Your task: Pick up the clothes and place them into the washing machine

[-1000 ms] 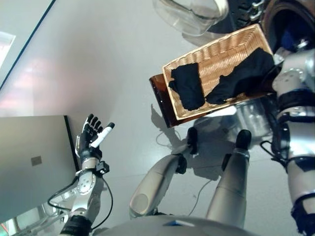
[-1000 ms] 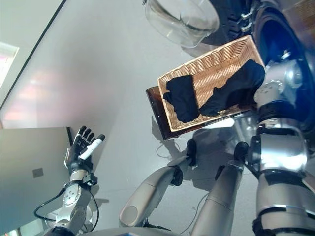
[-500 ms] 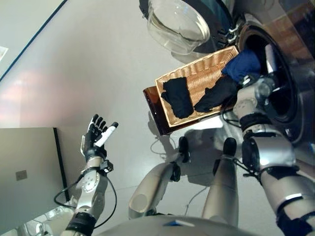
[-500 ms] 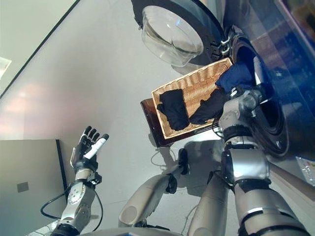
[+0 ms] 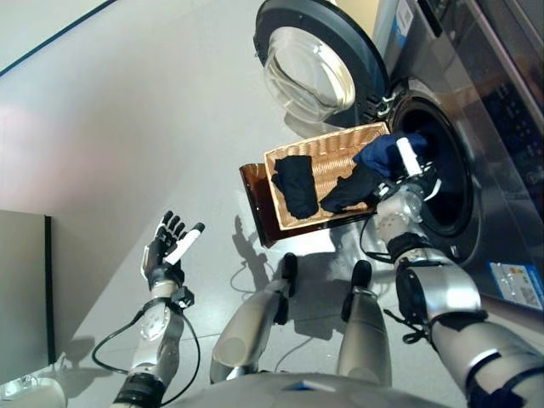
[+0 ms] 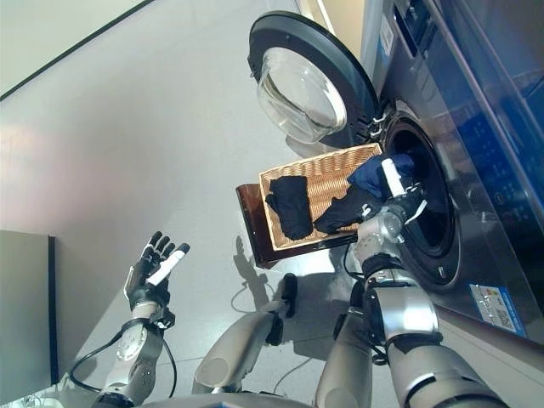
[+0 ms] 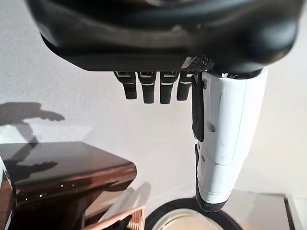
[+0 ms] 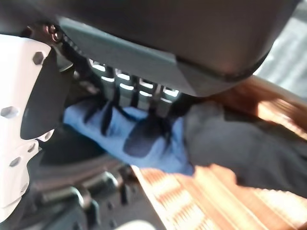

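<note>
One blue garment against open right hand fingers above grey floor; left hand spread.

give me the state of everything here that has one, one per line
washing machine door: swung fully open
wicker basket: two dark clothes left inside
blue garment: lying over the basket's edge at the drum mouth
right hand: fingers open against the blue garment
left hand: open, empty, off to the side

basket: woven wicker, rough and matt
stool: dark brown, glossy
clothes: soft matt cloth, black and blue
washing machine: smooth grey metal
door: clear glossy glass
floor: smooth, slightly shiny
</note>
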`<state>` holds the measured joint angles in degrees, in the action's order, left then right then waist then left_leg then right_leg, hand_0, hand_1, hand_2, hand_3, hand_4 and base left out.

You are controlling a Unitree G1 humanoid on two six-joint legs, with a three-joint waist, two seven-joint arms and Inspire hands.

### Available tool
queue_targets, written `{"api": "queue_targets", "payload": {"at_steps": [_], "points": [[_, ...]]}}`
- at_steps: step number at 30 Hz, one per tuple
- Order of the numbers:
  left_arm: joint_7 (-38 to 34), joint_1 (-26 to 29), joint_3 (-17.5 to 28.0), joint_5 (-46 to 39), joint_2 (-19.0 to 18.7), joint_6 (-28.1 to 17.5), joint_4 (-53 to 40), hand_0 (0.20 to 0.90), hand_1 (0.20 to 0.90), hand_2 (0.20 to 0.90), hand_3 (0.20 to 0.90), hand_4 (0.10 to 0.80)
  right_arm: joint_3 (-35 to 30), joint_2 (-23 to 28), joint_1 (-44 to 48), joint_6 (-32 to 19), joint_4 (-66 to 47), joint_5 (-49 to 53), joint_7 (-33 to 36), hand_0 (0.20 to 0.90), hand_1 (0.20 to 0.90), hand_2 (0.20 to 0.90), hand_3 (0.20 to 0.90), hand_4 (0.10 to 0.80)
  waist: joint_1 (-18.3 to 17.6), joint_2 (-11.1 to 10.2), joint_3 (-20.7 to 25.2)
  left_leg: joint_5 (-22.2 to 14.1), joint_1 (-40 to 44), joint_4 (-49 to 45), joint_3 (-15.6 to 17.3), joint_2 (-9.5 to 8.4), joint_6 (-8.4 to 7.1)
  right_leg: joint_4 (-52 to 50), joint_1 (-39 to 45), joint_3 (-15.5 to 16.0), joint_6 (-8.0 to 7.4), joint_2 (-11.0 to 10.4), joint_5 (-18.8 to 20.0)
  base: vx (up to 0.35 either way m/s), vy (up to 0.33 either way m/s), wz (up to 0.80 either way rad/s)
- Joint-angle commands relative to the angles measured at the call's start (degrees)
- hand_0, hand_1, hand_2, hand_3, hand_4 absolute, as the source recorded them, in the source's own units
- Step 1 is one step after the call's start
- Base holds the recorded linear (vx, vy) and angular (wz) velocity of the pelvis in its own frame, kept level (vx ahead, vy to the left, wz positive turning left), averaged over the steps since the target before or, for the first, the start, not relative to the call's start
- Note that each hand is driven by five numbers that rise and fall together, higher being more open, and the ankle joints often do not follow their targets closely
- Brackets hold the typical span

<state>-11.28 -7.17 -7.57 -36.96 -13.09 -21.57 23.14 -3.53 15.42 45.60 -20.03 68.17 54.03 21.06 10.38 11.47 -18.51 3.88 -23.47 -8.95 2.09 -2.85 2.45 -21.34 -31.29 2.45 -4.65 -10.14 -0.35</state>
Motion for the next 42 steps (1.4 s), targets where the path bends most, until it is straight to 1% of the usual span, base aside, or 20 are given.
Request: {"api": "queue_targets", "payload": {"at_steps": [1, 5, 10, 15, 21, 23, 25, 27, 28, 29, 30, 32, 33, 34, 35, 36, 39, 40, 41, 42], "points": [[-0.07, 0.03, 5.36, -0.42, -3.57, -3.63, -2.01, 0.900, 0.900, 0.900, 0.900, 0.800, 3.59, -1.12, -0.83, -3.68, -7.43, 0.28, -3.84, 0.900, 0.900, 0.900, 0.900, 0.800, 1.66, -1.71, 2.14, -1.01, -3.93, -1.41, -0.08, 0.03, -3.23, 6.45, 6.24, 1.22, 0.64, 0.21, -0.46, 0.000, 0.000, 0.00], [-0.47, 0.52, 6.81, -0.42, -3.00, -3.57, -1.34, 0.900, 0.900, 0.900, 0.900, 0.800, 6.45, -5.15, -5.05, -4.20, -13.00, 1.54, -5.82, 0.900, 0.900, 0.900, 0.900, 0.800, 1.30, -2.92, 2.03, -1.09, -3.33, -1.32, -0.02, 0.15, -3.06, 7.09, 6.87, 1.22, 0.66, 0.29, -0.01, 0.000, 0.000, 0.00], [-0.72, -0.02, 7.28, -0.07, -2.35, -3.58, -1.87, 0.900, 0.900, 0.900, 0.900, 0.800, 7.27, -6.93, -7.12, -4.23, -15.01, 0.49, -5.43, 0.900, 0.900, 0.900, 0.900, 0.800, 1.11, -3.33, 2.12, -1.25, -3.32, -1.79, -0.13, 0.14, -2.93, 6.96, 6.92, 1.38, 0.71, 0.34, -0.03, 0.000, 0.000, 0.00], [-0.72, -0.76, 7.70, 0.11, -2.05, -3.52, -1.94, 0.900, 0.900, 0.900, 0.900, 0.800, 6.12, -7.55, -8.71, -3.74, -13.75, -0.22, -4.38, 0.900, 0.900, 0.900, 0.900, 0.800, 1.17, -3.75, 2.67, -1.83, -2.08, -1.87, -0.33, 0.09, -2.81, 7.42, 8.54, 1.50, 0.32, -0.02, -0.09, 0.030, 0.015, 0.00], [-0.09, -0.92, 7.75, 0.53, -1.36, -2.42, 0.44, 0.900, 0.900, 0.900, 0.900, 0.800, 3.92, -8.13, -14.70, -1.87, -9.26, 0.41, -4.90, 0.900, 0.900, 0.900, 0.900, 0.800, 1.24, -5.71, 5.02, -4.00, 4.06, -2.19, -1.37, -0.31, -2.15, 7.09, 15.14, 2.49, -0.83, -1.17, -1.20, 0.169, 0.034, 0.04], [0.23, -1.18, 7.60, 1.12, -0.84, -1.55, 1.98, 0.900, 0.900, 0.900, 0.900, 0.800, 2.84, -8.51, -18.11, -1.15, -7.56, 0.18, -4.91, 0.900, 0.900, 0.900, 0.900, 0.800, 0.79, -6.02, 5.95, -5.37, 8.22, -1.79, -2.32, -1.00, -1.48, 3.03, 17.26, 2.97, -1.70, -1.70, -1.71, 0.248, 0.072, 0.04], [0.06, -1.35, 7.45, 1.98, -0.86, -1.06, 3.11, 0.900, 0.900, 0.900, 0.900, 0.800, 2.73, -8.08, -19.75, 0.43, -4.87, -2.71, -4.37, 0.900, 0.900, 0.900, 0.900, 0.800, 0.07, -5.91, 6.14, -6.07, 11.64, -1.32, -2.75, -1.80, -0.40, -3.05, 17.57, 2.94, -2.46, -1.90, 0.18, 0.182, 0.078, 0.13], [0.00, -1.11, 7.06, 3.30, -1.87, -0.35, 3.67, 0.900, 0.900, 0.900, 0.900, 0.800, 4.33, -6.99, -19.05, 3.56, -0.50, -9.94, -2.04, 0.900, 0.900, 0.900, 0.900, 0.800, -0.76, -5.78, 5.87, -6.28, 14.18, -0.70, -3.05, -1.19, 0.04, -7.25, 17.00, 1.85, -2.55, 0.21, 0.65, 0.150, 0.015, 0.12], [0.21, -1.00, 6.77, 3.46, -2.03, -0.31, 3.65, 0.900, 0.900, 0.900, 0.900, 0.800, 5.80, -6.51, -18.89, 4.93, 0.59, -13.81, -1.32, 0.900, 0.900, 0.900, 0.900, 0.800, -1.18, -6.16, 6.13, -6.79, 15.55, -0.27, -3.35, -1.32, -0.11, -6.36, 17.17, 1.25, -2.45, 1.10, -0.25, 0.172, -0.042, 0.14], [0.22, -1.16, 6.79, 3.76, -2.09, -0.33, 3.52, 0.900, 0.900, 0.900, 0.900, 0.800, 6.44, -6.35, -19.18, 5.21, 0.30, -14.43, -1.41, 0.900, 0.900, 0.900, 0.900, 0.800, -1.54, -6.29, 6.66, -6.67, 16.31, 0.30, -3.70, -1.17, -0.27, -3.97, 17.26, 0.77, -2.09, 2.24, -0.80, 0.234, -0.086, 0.10], [0.70, -1.28, 7.01, 3.94, -2.19, -0.22, 3.45, 0.900, 0.900, 0.900, 0.900, 0.800, 7.63, -5.75, -19.52, 6.55, 1.71, -17.89, -1.60, 0.900, 0.900, 0.900, 0.900, 0.800, -1.72, -6.72, 7.24, -6.95, 17.52, 0.82, -4.20, -1.23, -0.69, 0.64, 17.49, 0.22, -1.86, 2.85, -0.88, 0.260, -0.127, 0.05], [0.96, -1.83, 7.77, 4.03, -1.87, 0.09, 4.21, 0.900, 0.900, 0.900, 0.900, 0.800, 9.68, -4.78, -20.72, 7.88, 1.21, -22.87, -1.43, 0.900, 0.900, 0.900, 0.900, 0.800, -2.56, -7.92, 8.14, -7.85, 19.71, 1.70, -4.55, -1.07, -1.57, 10.55, 18.21, 0.08, -2.17, 1.94, 1.26, 0.308, -0.181, -0.04], [0.69, -1.77, 8.16, 4.76, -1.80, 0.27, 5.22, 0.900, 0.900, 0.900, 0.900, 0.800, 10.70, -4.30, -21.34, 9.05, 1.75, -26.52, -1.19, 0.900, 0.900, 0.900, 0.900, 0.800, -2.90, -8.66, 8.65, -8.76, 21.15, 2.03, -4.91, -0.76, -2.15, 15.45, 17.89, 0.40, -2.77, 0.89, 3.92, 0.342, -0.233, 0.04], [0.05, -1.38, 8.41, 5.53, -1.98, 0.50, 6.59, 0.900, 0.900, 0.900, 0.900, 0.800, 13.19, -3.51, -21.71, 10.14, 1.04, -32.05, -0.89, 0.900, 0.900, 0.900, 0.900, 0.800, -3.50, -9.40, 8.99, -9.33, 22.38, 2.16, -5.36, -0.49, -2.63, 17.41, 16.98, -0.38, -3.25, 0.45, 5.48, 0.316, -0.239, 0.11], [-0.27, -1.04, 8.19, 6.08, -1.89, 0.65, 7.58, 0.900, 0.900, 0.900, 0.900, 0.800, 14.15, -2.99, -23.13, 9.77, -1.37, -33.40, -0.59, 0.900, 0.900, 0.900, 0.900, 0.800, -4.35, -10.12, 9.07, -9.93, 23.24, 1.81, -5.79, -0.23, -3.10, 17.54, 18.34, -1.50, -3.34, 0.94, 5.57, 0.283, -0.228, 0.17], [-1.17, 0.02, 8.01, 8.78, -2.22, 0.78, 11.16, 0.900, 0.900, 0.900, 0.900, 0.800, 15.85, -2.10, -24.16, 10.47, -2.50, -37.52, -0.48, 0.900, 0.900, 0.900, 0.900, 0.800, -4.98, -10.93, 9.65, -10.26, 24.13, 1.99, -5.92, 0.34, -3.42, 17.25, 18.80, -3.34, -3.26, 1.75, 6.05, 0.250, -0.201, 0.41], [-4.12, 1.96, 4.94, 20.14, -2.20, 3.20, 21.75, 0.900, 0.900, 0.900, 0.900, 0.800, 18.01, 0.32, -27.99, 10.51, -5.37, -43.98, -1.14, 0.900, 0.900, 0.900, 0.900, 0.800, -6.27, -11.77, 12.21, -10.19, 25.67, 2.73, -6.45, 2.50, -4.38, 17.09, 21.14, -1.91, -2.56, 3.17, 5.41, 0.272, -0.277, 0.68], [-5.46, 4.31, 3.04, 26.54, -2.28, 5.20, 31.48, 0.900, 0.900, 0.900, 0.900, 0.800, 19.51, 0.45, -29.41, 10.68, -5.28, -47.57, -0.81, 0.900, 0.900, 0.900, 0.900, 0.800, -7.15, -12.20, 13.01, -8.73, 25.50, 1.44, -7.22, 3.97, -5.56, 17.08, 22.81, -1.54, -1.77, 4.66, 4.30, 0.204, -0.267, 0.31], [-5.49, 4.38, 3.02, 26.56, -2.24, 5.14, 31.58, 0.900, 0.900, 0.900, 0.900, 0.800, 19.50, 0.46, -29.41, 10.68, -5.29, -47.59, -0.80, 0.900, 0.900, 0.900, 0.900, 0.800, -7.22, -12.15, 12.98, -8.76, 25.51, 1.40, -7.30, 4.01, -5.58, 17.09, 22.87, -1.45, -1.75, 4.68, 4.27, 0.167, -0.257, 0.25], [-5.88, 5.40, 2.86, 28.09, -1.79, 6.11, 36.53, 0.900, 0.900, 0.900, 0.900, 0.800, 20.51, 0.40, -30.34, 10.39, -5.84, -49.26, -1.16, 0.900, 0.900, 0.900, 0.900, 0.800, -7.65, -12.29, 13.13, -7.27, 24.83, -0.46, -7.74, 4.46, -6.28, 17.11, 23.63, -1.29, -1.24, 5.23, 3.88, 0.081, -0.157, 0.25]]}}
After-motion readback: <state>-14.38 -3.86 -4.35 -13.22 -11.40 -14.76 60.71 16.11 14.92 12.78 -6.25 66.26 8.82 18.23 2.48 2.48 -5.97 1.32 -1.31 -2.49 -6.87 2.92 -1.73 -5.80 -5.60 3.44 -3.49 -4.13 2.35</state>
